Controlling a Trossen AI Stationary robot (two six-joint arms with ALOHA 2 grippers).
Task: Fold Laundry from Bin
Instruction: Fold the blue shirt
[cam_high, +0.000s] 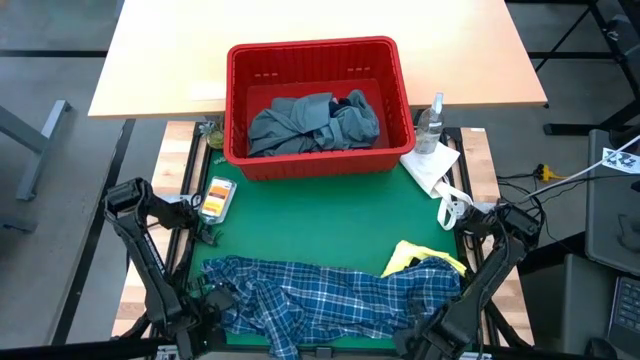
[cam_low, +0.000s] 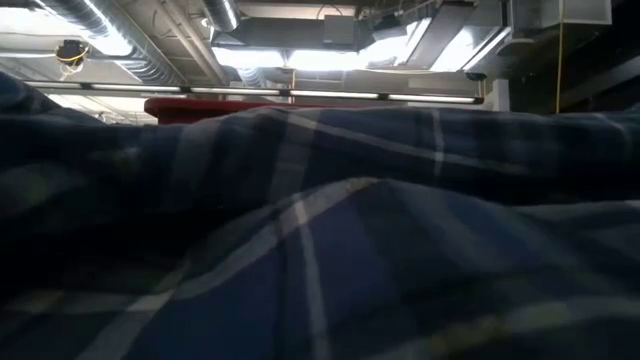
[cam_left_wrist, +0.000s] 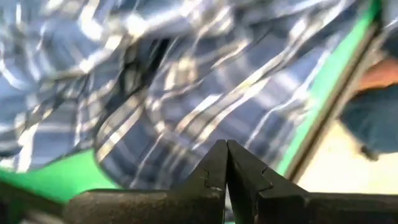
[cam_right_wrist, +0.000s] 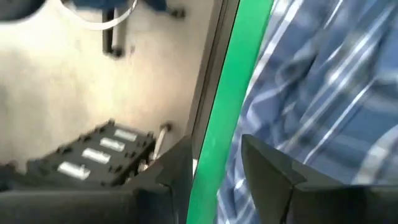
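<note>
In the high view, the blue-white plaid shirt (cam_high: 330, 300) lies spread across the lower part of the frame, on the green mat (cam_high: 320, 215). A small yellow garment (cam_high: 425, 255) lies at its right end, touching it. The red bin (cam_high: 318, 108) stands in the upper middle of the frame, and a grey-blue garment (cam_high: 310, 122) with a dark navy one (cam_high: 357, 100) lies inside it.

My left gripper (cam_left_wrist: 227, 163) is at the lower left of the high view, at the left end of the shirt. Its fingers are pressed together and there is no cloth between the tips. My right gripper (cam_right_wrist: 216, 163) is at the lower right, over the mat edge beside the shirt. Its fingers stand apart and hold nothing.

In the low view, the plaid cloth (cam_low: 320, 230) fills almost the whole frame.
</note>
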